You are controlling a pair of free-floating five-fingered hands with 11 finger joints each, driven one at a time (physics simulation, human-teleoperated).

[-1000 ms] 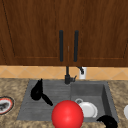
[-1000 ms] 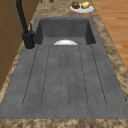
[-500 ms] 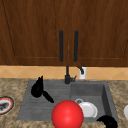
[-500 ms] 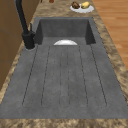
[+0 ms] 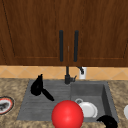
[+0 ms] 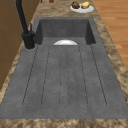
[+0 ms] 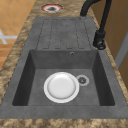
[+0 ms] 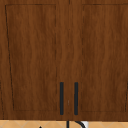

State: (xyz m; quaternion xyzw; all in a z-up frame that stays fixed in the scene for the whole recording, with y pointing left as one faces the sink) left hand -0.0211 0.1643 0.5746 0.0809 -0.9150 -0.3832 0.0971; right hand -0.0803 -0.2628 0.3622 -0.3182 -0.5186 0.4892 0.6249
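My left hand [image 5: 36,86] hovers over the ribbed drainboard [image 5: 32,107], left of the faucet [image 5: 67,75], with one straight finger [image 5: 48,95] pointing down to the right. Its top tip just reaches the lower edge of the upper view. A red ball [image 5: 67,114] sits low in the front view, in front of the sink's near edge. My right hand [image 5: 108,121] is at the bottom right, by the near right corner of the basin. A white plate [image 5: 87,109] [image 7: 61,87] lies flat in the basin beside the drain [image 7: 82,80].
A red-rimmed plate [image 5: 5,105] [image 7: 51,8] rests on the counter left of the drainboard. A dish of fruit [image 6: 82,6] stands on the counter right of the sink. Two dark cabinet handles [image 5: 61,46] [image 8: 76,98] hang above the tall black faucet [image 6: 25,25] [image 7: 100,37].
My left hand seems to have risen slightly over the drainboard. The ball, the plate and my right hand have stayed put.
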